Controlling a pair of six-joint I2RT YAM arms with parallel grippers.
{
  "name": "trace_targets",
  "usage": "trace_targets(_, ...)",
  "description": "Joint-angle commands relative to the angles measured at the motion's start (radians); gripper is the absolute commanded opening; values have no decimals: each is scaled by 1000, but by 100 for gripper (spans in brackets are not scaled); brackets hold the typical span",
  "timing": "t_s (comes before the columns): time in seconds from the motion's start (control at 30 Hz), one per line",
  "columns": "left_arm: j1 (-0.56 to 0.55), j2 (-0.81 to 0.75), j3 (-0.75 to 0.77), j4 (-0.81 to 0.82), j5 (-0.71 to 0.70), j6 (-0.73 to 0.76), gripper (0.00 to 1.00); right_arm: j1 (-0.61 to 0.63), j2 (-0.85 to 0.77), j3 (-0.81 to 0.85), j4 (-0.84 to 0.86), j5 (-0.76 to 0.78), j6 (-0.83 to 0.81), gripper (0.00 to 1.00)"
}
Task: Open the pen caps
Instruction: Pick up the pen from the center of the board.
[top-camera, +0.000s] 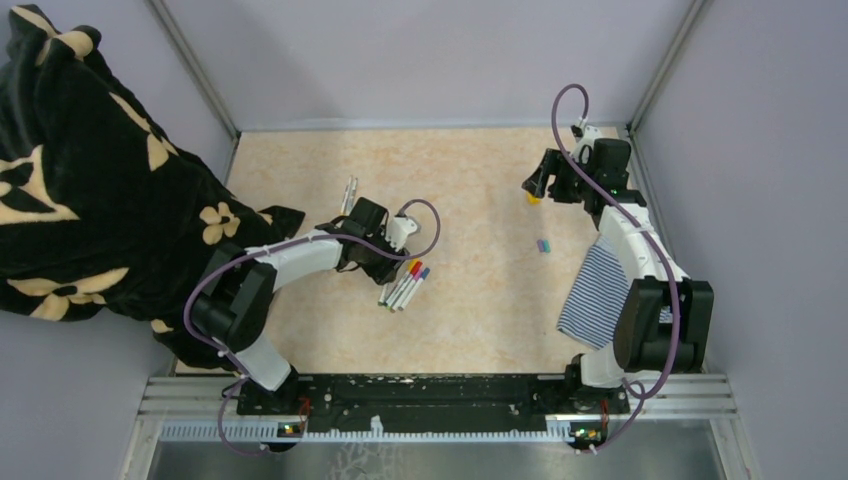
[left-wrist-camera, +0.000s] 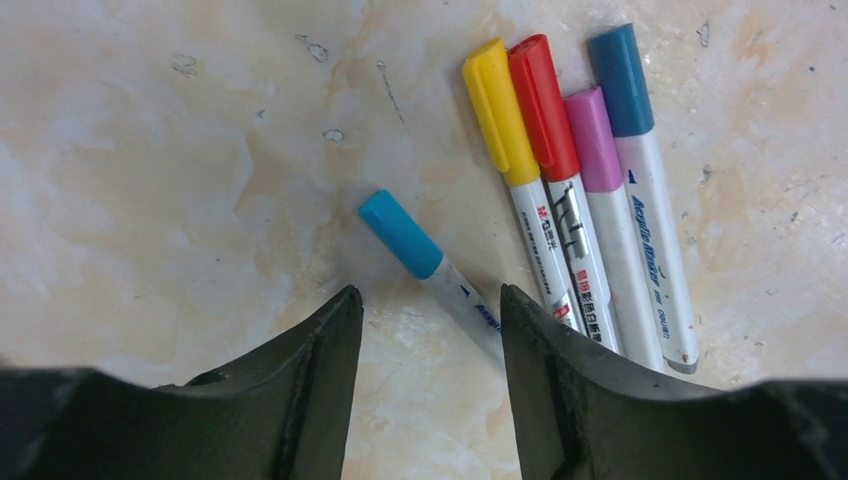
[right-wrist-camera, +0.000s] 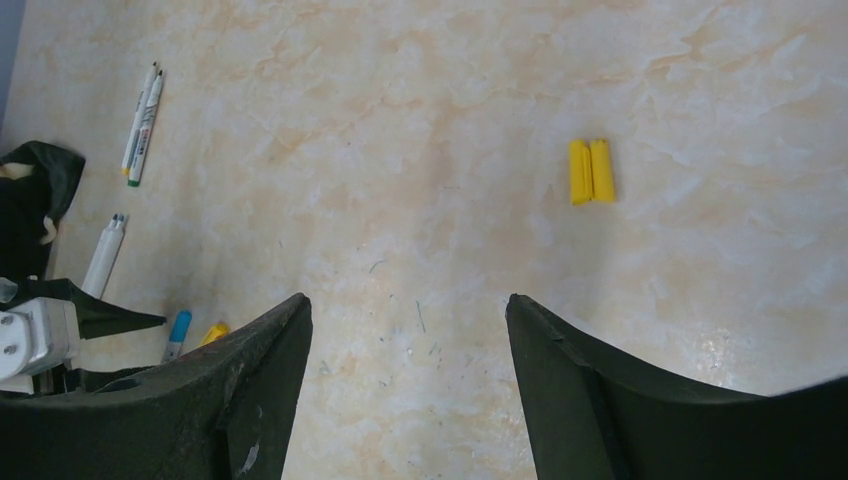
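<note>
On the blue-capped pen (left-wrist-camera: 650, 250), nearest the worktop's right side in the left wrist view, we read "Acrylic Marker" in blue along the white barrel. The yellow-capped pen (left-wrist-camera: 530, 215) carries "M&G". Print on the other barrels is too blurred for us to read.

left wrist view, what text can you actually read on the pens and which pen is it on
"Acrylic Marker", running along the barrel of the dark blue capped pen
"M&G", likely, on the yellow capped pen; the characters after it are too blurred to read
Red capped pen: black print, too blurred to read
Teal capped pen: small blue print, too small to read
Pink capped pen: no print visible
</note>
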Motion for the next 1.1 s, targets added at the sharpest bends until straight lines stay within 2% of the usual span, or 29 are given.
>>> trace_targets(0.0,-9,36,-7,11,-50,-9,57,5,-48,0,48,-19,-4,71)
trace_targets(0.13,-9,50,-7,9,-78,-14,50,4,-52,-3,51,-22,-4,71)
trace_targets(0.5,-9,92,3,5,-128,-17,22,4,-55,-7,56,-30,-3,71)
trace_targets(0.67,-9,75,-2,38,-168,-9,16,4,-52,-8,57,-33,-1,70)
trace_targets(0.73,-8,58,-9,52,-191,-2,18,5,-52,-8,58,-34,-1,70)
trace_targets(0.87,-5,35,-25,38,-202,2,43,4,-52,-10,59,-38,0,70)
trace_targets(0.9,-5,30,-31,32,-202,3,46,4,-53,-10,60,-39,1,70)
trace_targets(1.07,9,23,-43,-8,-200,11,49,5,-54,-10,60,-44,1,70)
